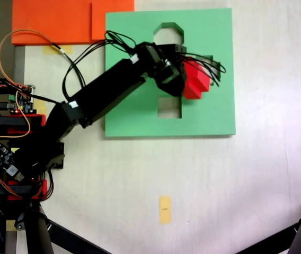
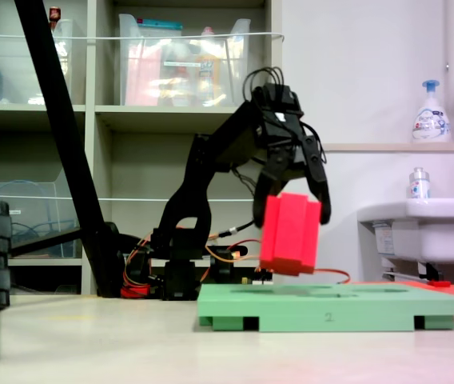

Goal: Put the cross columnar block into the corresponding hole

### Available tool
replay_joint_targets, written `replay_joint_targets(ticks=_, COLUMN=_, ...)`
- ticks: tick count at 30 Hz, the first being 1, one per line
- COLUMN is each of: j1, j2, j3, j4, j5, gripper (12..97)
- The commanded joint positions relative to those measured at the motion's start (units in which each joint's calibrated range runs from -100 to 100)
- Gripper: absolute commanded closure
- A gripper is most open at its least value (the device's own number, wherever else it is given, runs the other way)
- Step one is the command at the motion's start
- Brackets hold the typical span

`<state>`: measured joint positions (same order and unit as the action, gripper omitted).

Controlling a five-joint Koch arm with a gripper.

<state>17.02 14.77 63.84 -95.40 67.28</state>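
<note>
Gripper (image 2: 295,210): I see it clamped on the red cross block (image 2: 290,234), holding it up in the air.
Block: tilted, just above the green board (image 2: 331,308), not touching it.
Place: from above, the block (image 1: 196,80) sits at 3 o'clock of the board's middle.
Cross hole: partly hidden under the block and cables.
Writing: a small "2" on the board's front edge.

Arm extended from its base, elbow raised, wrist bent downward in both fixed views. Gripper (image 2: 295,210) points down, jaws spread around the cross columnar block (image 2: 290,234), clamping it on both sides. Block hangs slightly tilted, lifted off the surface beneath.
</note>
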Motion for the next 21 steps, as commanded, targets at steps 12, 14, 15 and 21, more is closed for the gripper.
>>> replay_joint_targets(ticks=12, j1=0.9, j2=4.6, j3=3.6, j4=15.8, j5=0.5, gripper=70.5)
replay_joint_targets(ticks=14, j1=1.1, j2=5.5, j3=3.7, j4=16.3, j5=0.5, gripper=70.5)
replay_joint_targets(ticks=15, j1=1.2, j2=5.9, j3=3.7, j4=16.5, j5=0.5, gripper=70.5)
replay_joint_targets(ticks=21, j1=1.8, j2=7.3, j3=3.7, j4=16.8, j5=0.8, gripper=70.3)
